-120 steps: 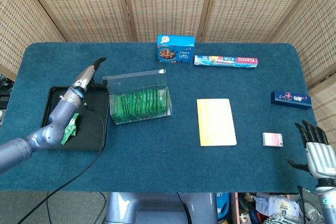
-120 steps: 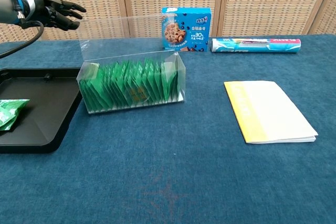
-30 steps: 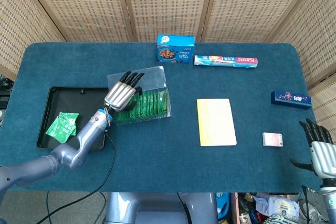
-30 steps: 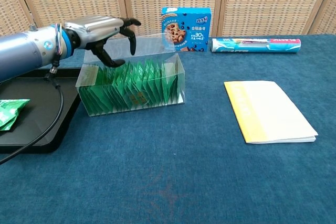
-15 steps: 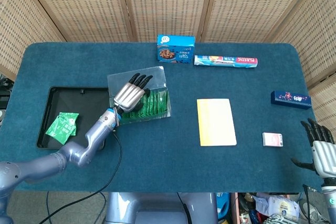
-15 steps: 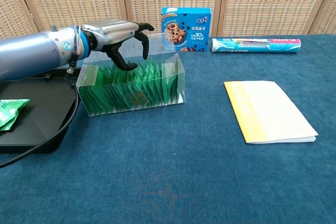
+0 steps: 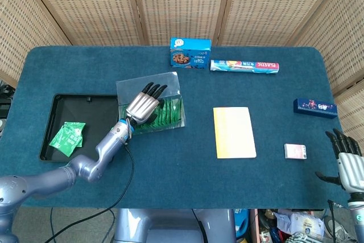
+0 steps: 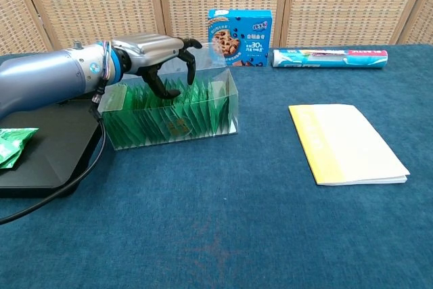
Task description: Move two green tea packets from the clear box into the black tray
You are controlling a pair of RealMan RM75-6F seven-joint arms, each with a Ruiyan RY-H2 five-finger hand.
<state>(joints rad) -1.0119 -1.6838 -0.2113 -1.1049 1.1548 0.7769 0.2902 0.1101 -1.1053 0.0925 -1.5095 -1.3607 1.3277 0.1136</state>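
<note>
Left hand (image 8: pixel 159 55) above clear box (image 8: pixel 169 109)

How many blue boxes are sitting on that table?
2. The blue cookie box stands at the far edge beside the plastic wrap roll; a small dark blue box lies near the right edge. None seems hidden.

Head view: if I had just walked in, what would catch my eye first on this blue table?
Probably the silver left hand, fingers spread and reaching down into the clear box packed with a row of green tea packets, left of the table's middle. Next, the black tray at the far left, with a green tea packet already lying in it.
</note>
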